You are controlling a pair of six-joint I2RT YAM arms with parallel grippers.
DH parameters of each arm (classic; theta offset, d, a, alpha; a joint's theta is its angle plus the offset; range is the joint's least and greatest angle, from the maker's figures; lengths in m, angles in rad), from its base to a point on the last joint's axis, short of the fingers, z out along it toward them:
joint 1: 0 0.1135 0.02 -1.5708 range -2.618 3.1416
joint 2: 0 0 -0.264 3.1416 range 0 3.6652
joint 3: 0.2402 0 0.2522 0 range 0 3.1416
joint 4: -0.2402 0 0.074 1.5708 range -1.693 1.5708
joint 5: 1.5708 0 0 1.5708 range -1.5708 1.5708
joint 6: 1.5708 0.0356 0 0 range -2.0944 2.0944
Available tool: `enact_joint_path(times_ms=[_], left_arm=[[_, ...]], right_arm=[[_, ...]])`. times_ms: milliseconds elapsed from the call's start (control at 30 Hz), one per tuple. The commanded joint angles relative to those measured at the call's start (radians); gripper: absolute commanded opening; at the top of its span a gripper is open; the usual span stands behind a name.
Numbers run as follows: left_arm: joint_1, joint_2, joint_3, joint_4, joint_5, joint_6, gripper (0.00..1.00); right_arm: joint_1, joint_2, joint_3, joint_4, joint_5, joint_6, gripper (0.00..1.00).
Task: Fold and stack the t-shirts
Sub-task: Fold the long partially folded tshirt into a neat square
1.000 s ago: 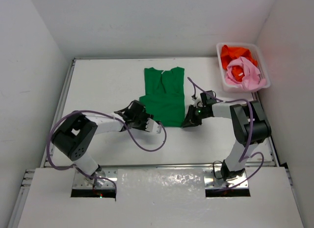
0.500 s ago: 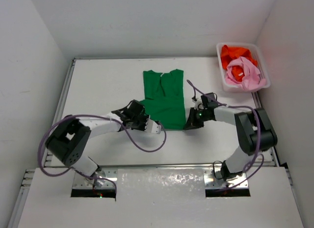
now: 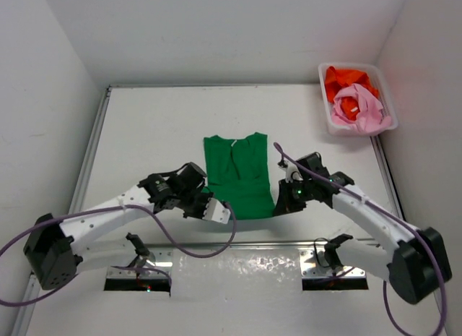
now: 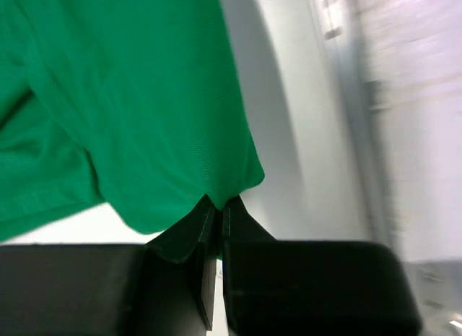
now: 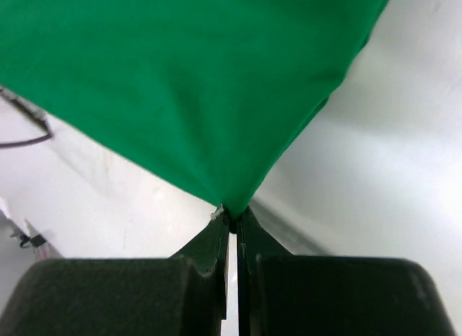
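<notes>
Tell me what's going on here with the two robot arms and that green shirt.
Both arms are working on the green t-shirt, spread on the table. The left gripper is shut on its near left corner and the right gripper on its near right corner, so the near edge is pinched at both ends. The pink t-shirt and orange t-shirt lie bunched in the white basket at the far right, not yet folded.

White table (image 3: pixel 151 126) bears green t-shirt (image 3: pixel 238 173), basket (image 3: pixel 324 90)
</notes>
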Motion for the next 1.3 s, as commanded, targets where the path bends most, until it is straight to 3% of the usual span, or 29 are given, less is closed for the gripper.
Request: enact_joint_path(times_ms=[0, 133, 267, 400, 700, 967, 1267], left_arm=[[-0.015, -0.104, 0.096, -0.192, 0.189, -0.101, 0.00], [-0.015, -0.167, 0.183, -0.191, 0.244, -0.283, 0.00], [0.026, -0.137, 0.249, -0.118, 0.217, -0.414, 0.00], [0.335, -0.030, 0.315, -0.130, 0.356, -0.425, 0.00], [0.559, 0.185, 0.377, -0.056, 0.405, -0.340, 0.00], [0.589, 0.276, 0.447, -0.111, 0.476, -0.297, 0.00], [0.586, 0.146, 0.303, -0.072, 0.718, -0.276, 0.00]], right_arm=[[0.023, -0.138, 0.084, -0.176, 0.032, 0.044, 0.00], [0.031, -0.173, 0.245, -0.278, 0.038, 0.058, 0.00], [0.029, -0.100, 0.340, -0.259, 0.055, 0.045, 0.00], [-0.008, 0.020, 0.431, -0.250, 0.082, -0.018, 0.00], [-0.094, 0.271, 0.540, -0.072, 0.038, -0.061, 0.00], [-0.114, 0.344, 0.595, -0.063, 0.010, -0.083, 0.00], [-0.104, 0.158, 0.497, -0.173, 0.030, -0.084, 0.00]])
